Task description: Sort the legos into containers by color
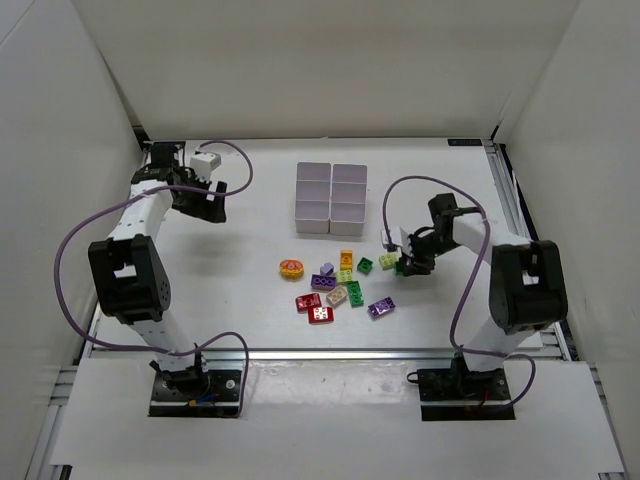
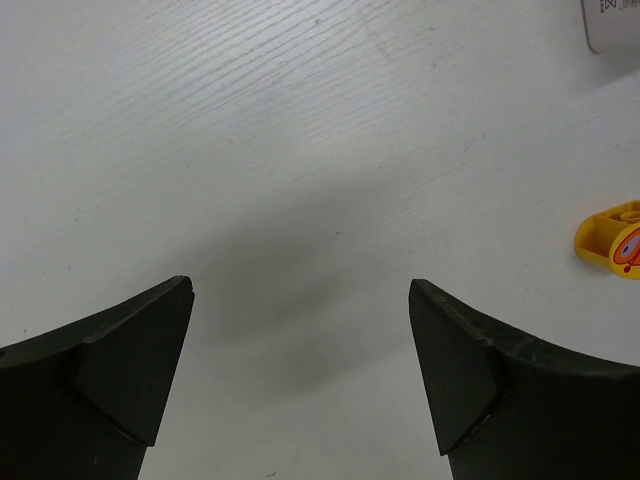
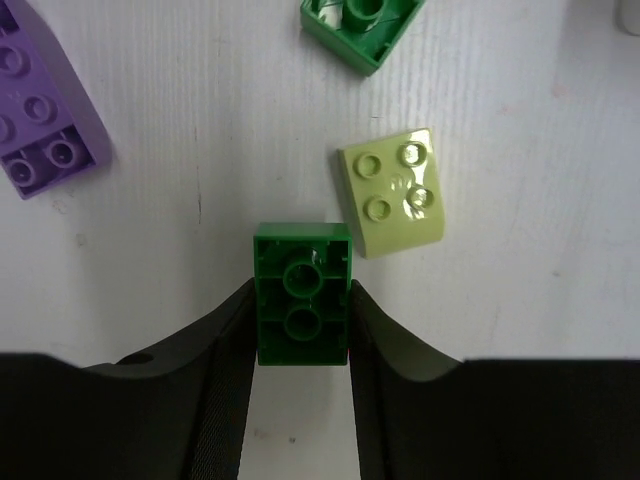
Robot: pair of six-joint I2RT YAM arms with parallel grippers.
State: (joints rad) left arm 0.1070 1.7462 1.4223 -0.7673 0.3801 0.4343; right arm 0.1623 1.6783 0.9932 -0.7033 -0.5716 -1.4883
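The containers are a white 2-by-3 block at the back middle of the table. The loose legos lie in front of them: an orange-yellow round piece, purple, red, yellow and tan bricks. My right gripper is shut on a green brick, hollow underside towards the camera, at the right end of the pile. A lime brick lies just beyond it. My left gripper is open and empty over bare table at the back left.
In the right wrist view another green brick lies upside down ahead, and a purple brick lies at the left. The left wrist view shows the orange-yellow piece at the right edge and a white corner. White walls enclose the table.
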